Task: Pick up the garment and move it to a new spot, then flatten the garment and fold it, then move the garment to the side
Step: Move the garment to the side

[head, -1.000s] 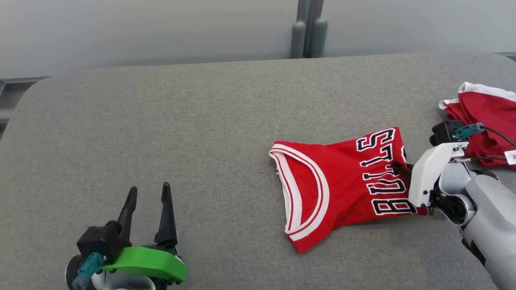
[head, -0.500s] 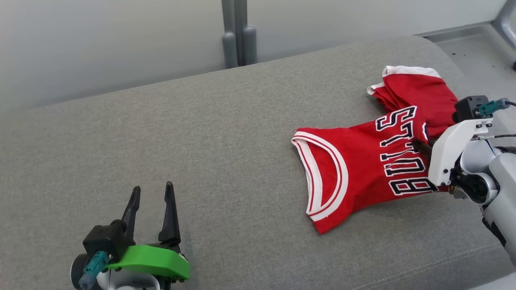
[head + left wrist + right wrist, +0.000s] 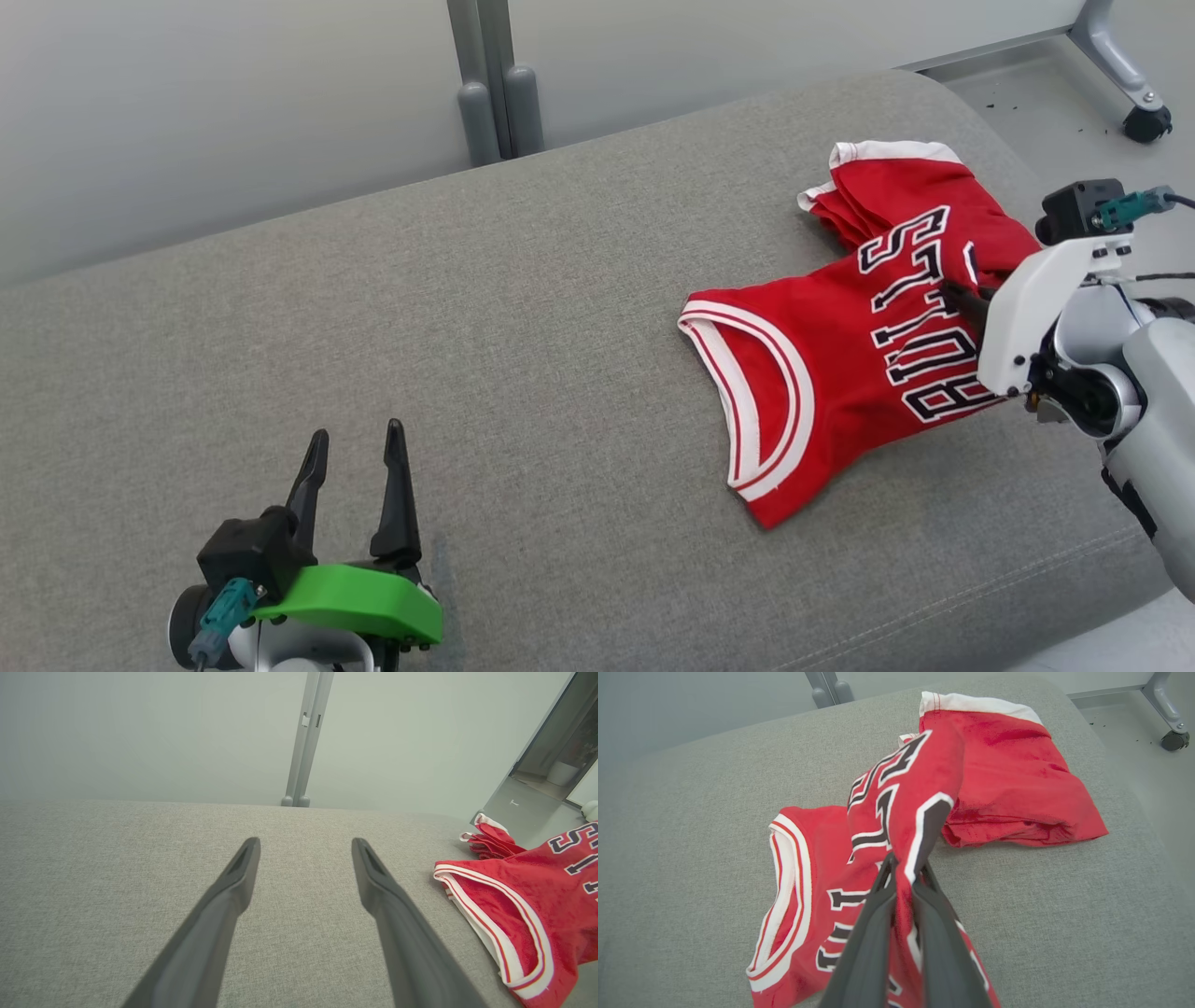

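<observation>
the red jersey (image 3: 831, 373), with its white-trimmed neckline and black lettering, is lifted off the grey cushion (image 3: 448, 336) at its lettered end, the cloth pinched up into a ridge. the right gripper (image 3: 962, 301) is clamped on that ridge through the lettering. in the right wrist view the cloth rises between the two dark fingers (image 3: 873, 933) and drapes away ahead of the jaws, so much of it hangs clear of the cushion. that raised, one-point hold suits carrying the piece sideways, which looks like the final move-aside step. just beyond the fingertips sits a folded red cloth (image 3: 1017, 788), touching the jersey or perhaps slightly under it; i cannot tell which. the left gripper (image 3: 359, 448) hovers well apart from the jersey, jaws spread wide and empty, out of the way.
</observation>
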